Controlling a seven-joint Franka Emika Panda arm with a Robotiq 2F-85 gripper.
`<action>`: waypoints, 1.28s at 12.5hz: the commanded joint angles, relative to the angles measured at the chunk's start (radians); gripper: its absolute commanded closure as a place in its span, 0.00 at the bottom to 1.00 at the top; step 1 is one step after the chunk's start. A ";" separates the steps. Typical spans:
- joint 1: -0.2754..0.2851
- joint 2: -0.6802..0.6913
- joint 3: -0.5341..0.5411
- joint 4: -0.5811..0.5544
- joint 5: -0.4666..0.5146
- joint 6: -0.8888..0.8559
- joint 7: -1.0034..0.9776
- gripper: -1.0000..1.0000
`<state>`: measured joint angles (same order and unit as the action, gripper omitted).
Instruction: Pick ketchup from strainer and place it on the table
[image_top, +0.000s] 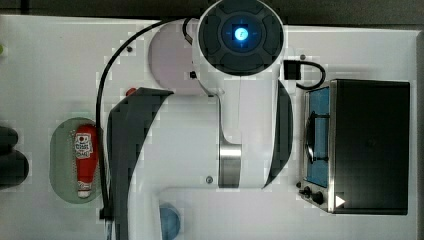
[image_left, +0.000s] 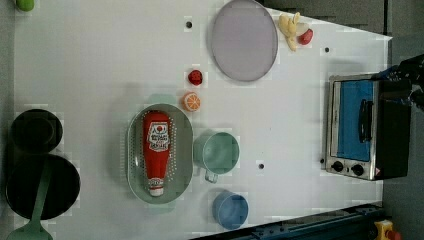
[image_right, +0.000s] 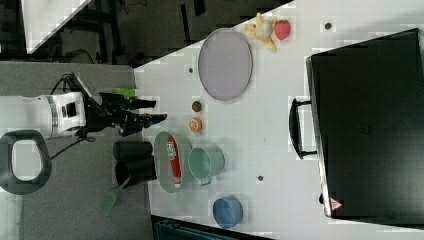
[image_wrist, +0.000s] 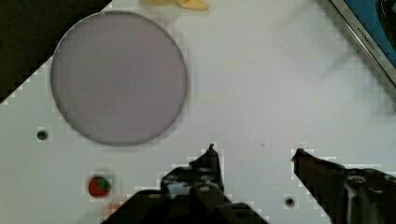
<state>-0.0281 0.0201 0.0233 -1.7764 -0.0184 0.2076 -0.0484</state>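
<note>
I'm working a lab bench staged as a toy kitchen. A large white tabletop with small dark holes carries a small silver toaster oven at three o'clock in the left view, plus plastic toy fruit.

The Franka Emika Panda arm has a glossy white shell with dark grey joint covers; in the top view a round dark grey cap carries a glowing blue indicator light; a brushed metal band rings one link; a small screw head sits beside that band; a black cable curves along the body. In the right view the wrist section is white with black insets; the gripper is black, with two slim dark fingers.
</note>
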 joint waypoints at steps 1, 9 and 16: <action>-0.086 -0.270 0.072 -0.118 0.047 -0.182 0.051 0.21; -0.055 -0.223 0.289 -0.118 0.047 -0.169 0.056 0.00; -0.046 -0.117 0.567 -0.151 0.047 0.013 0.072 0.00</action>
<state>-0.0954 -0.0844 0.5767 -1.9424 0.0312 0.2112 -0.0257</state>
